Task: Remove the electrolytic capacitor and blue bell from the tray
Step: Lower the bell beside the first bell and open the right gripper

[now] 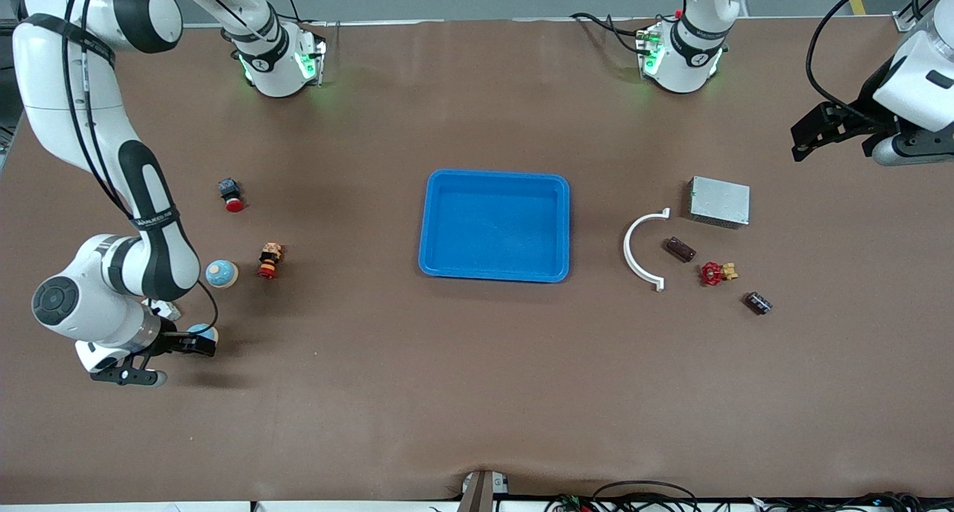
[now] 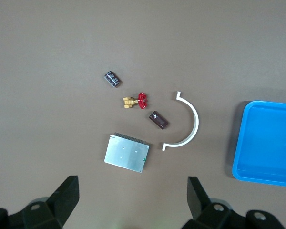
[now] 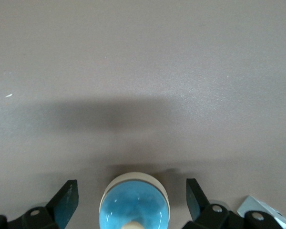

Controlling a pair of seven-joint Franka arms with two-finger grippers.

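Hovering low at the right arm's end of the table, the right gripper (image 3: 131,202) has its fingers spread, with a blue bell (image 3: 133,202) sitting between them on the table, neither finger touching it. A second blue bell (image 1: 221,273) stands just beside that arm's wrist, next to a small red and yellow figure (image 1: 269,261).

Up over the left arm's end of the table, the left gripper (image 2: 132,198) waits with its fingers spread wide, holding nothing. Below it lie a silver metal box (image 2: 127,152), a white curved bracket (image 2: 188,123), a brown capacitor (image 2: 158,120), a red valve (image 2: 137,101) and a dark capacitor (image 2: 112,79). A blue tray (image 1: 436,229) lies between the two grippers.
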